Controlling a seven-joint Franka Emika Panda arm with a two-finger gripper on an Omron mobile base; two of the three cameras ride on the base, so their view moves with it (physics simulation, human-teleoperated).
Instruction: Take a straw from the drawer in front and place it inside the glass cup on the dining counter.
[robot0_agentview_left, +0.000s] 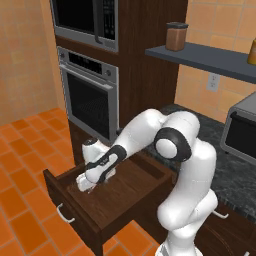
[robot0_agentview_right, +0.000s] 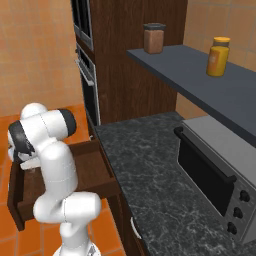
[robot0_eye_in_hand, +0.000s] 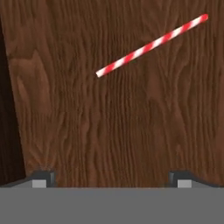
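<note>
The drawer of dark brown wood stands pulled out, with a curved silver handle on its front. My gripper reaches down into its left part. In the hand view the red and white striped straw lies flat on the drawer floor, slanting up to the right. My gripper hovers over the wood a little short of the straw, open, with nothing between its two fingertips. From the right base view the drawer shows partly behind my arm. The glass cup and the dining counter are out of view.
A wall oven and microwave stand in the tall cabinet behind the drawer. A dark speckled granite counter carries a toaster oven. A grey shelf above holds a brown jar and a yellow bottle.
</note>
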